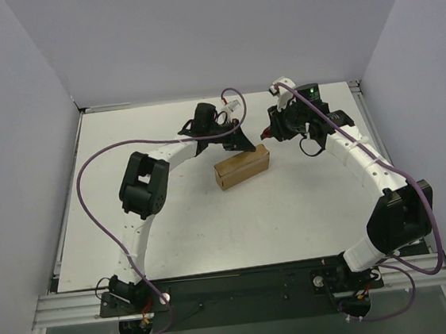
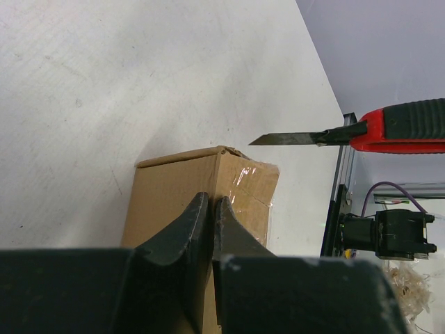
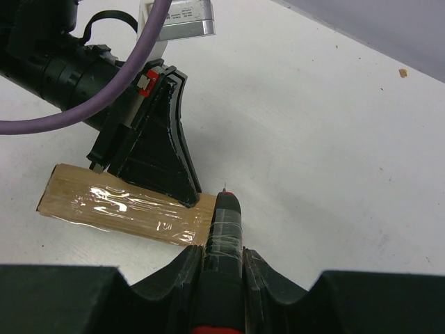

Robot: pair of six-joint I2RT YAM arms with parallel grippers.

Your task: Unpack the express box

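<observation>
The express box (image 1: 243, 167), a small brown carton with clear tape along its top, lies flat near the table's middle. My left gripper (image 1: 244, 143) is shut, its fingertips resting on the box's far top edge. In the left wrist view the shut gripper (image 2: 212, 203) sits over the box (image 2: 174, 188). My right gripper (image 1: 270, 133) is shut on a red-and-black utility knife (image 3: 226, 226), blade out, at the box's right end. The blade (image 2: 285, 139) hovers just above and beyond that taped end. The right wrist view shows the box (image 3: 118, 205) and the left gripper's fingers (image 3: 160, 153) on it.
The white table (image 1: 214, 232) is enclosed by grey walls at the left, back and right. A metal rail (image 1: 358, 113) runs along the right edge. Purple cables (image 1: 95, 160) loop over both arms. Wood shavings (image 2: 407, 282) lie beyond the table edge.
</observation>
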